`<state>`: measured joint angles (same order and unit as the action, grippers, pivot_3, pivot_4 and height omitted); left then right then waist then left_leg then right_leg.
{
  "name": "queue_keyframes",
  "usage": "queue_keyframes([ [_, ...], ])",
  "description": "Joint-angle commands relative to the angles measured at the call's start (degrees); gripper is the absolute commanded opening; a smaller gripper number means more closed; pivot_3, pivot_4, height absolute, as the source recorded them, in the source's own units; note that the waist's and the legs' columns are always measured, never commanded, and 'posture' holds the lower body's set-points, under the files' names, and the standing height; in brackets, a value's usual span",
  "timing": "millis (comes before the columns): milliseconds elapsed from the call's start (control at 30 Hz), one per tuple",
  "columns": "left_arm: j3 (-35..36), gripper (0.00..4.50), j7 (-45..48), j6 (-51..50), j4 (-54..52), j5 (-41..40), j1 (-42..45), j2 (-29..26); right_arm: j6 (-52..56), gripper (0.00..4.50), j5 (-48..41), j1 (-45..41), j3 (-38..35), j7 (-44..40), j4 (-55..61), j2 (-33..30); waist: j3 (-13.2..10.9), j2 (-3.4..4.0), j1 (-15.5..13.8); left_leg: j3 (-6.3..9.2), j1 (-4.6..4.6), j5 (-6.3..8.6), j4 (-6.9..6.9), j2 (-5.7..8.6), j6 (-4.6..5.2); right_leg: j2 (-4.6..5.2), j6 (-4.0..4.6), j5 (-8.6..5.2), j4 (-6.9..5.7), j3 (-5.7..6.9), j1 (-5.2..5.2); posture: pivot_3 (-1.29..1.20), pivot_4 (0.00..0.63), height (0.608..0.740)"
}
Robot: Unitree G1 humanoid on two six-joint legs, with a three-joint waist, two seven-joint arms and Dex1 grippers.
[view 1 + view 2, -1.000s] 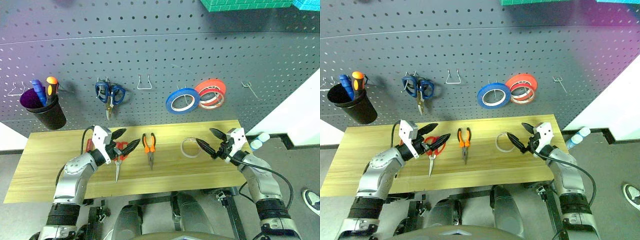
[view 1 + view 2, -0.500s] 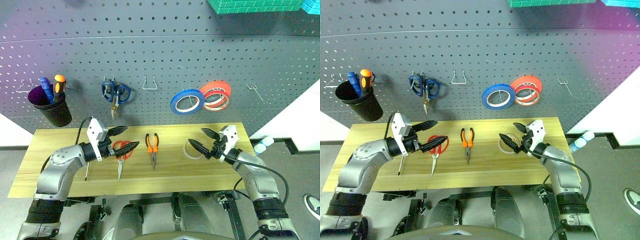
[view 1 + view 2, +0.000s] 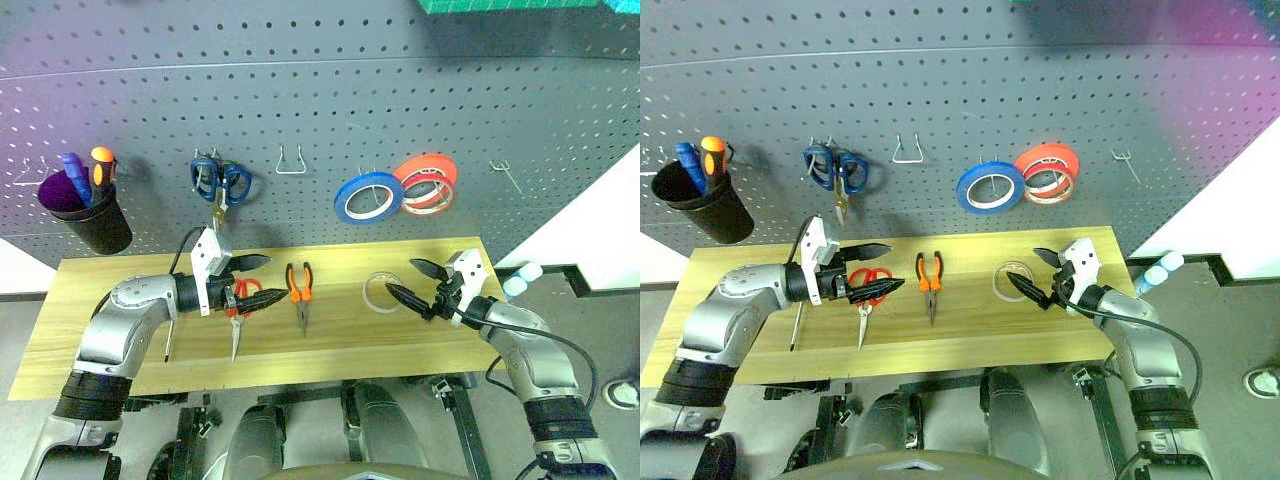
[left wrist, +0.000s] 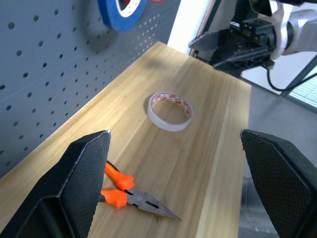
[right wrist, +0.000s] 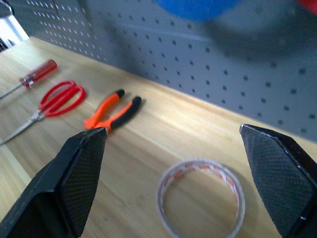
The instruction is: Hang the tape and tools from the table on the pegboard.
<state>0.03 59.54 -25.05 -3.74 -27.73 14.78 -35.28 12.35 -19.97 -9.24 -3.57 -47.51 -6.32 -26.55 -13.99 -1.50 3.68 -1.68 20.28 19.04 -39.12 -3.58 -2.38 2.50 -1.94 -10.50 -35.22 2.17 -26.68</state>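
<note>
Across the middle of the frame, my bench [image 3: 100, 345] carried every item still to be hung on the pegboard [image 3: 320, 110]. I held the left tool [image 3: 247, 280] spread and empty above the red scissors [image 3: 240, 305], apparently for a pickup. I held the right tool [image 3: 417, 283], released and empty, just beside the tape [image 3: 381, 292]. The pliers [image 3: 300, 292] lay between them, and the screwdriver [image 3: 168, 340] lay at lower left.
</note>
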Motion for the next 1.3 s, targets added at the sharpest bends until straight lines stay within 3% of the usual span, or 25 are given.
queue_keyframes([
  [33,0.62,4.40,-1.80,-1.43,-4.05,-0.58,0.75,0.11,0.48,4.50,0.10,-0.80,0.24,0.18,3.30,-0.58,-0.55,-0.02,0.09,0.01,0.01,0.00,0.00,0.00,0.00,0.00,0.05,0.03,0.00,0.00,-0.02,-0.10,0.282,0.733],
  [733,0.21,4.40,-8.03,-3.61,-9.82,-0.44,-3.04,2.15,1.32,4.50,7.13,-2.34,7.96,0.48,5.60,-1.46,-6.93,0.16,-0.31,-0.07,0.26,0.01,0.02,0.01,0.02,0.06,-0.08,0.08,-0.16,-0.08,-0.40,-0.06,0.404,0.733],
  [1300,0.49,4.40,-10.06,-4.73,-11.27,-0.86,-3.49,2.03,-9.24,4.50,17.63,-5.63,12.29,1.29,-5.33,-2.99,-7.86,0.18,-1.12,-0.20,0.83,0.00,0.00,0.02,0.01,0.09,-0.22,0.16,-0.22,-0.16,-1.01,-0.04,0.406,0.733],
])
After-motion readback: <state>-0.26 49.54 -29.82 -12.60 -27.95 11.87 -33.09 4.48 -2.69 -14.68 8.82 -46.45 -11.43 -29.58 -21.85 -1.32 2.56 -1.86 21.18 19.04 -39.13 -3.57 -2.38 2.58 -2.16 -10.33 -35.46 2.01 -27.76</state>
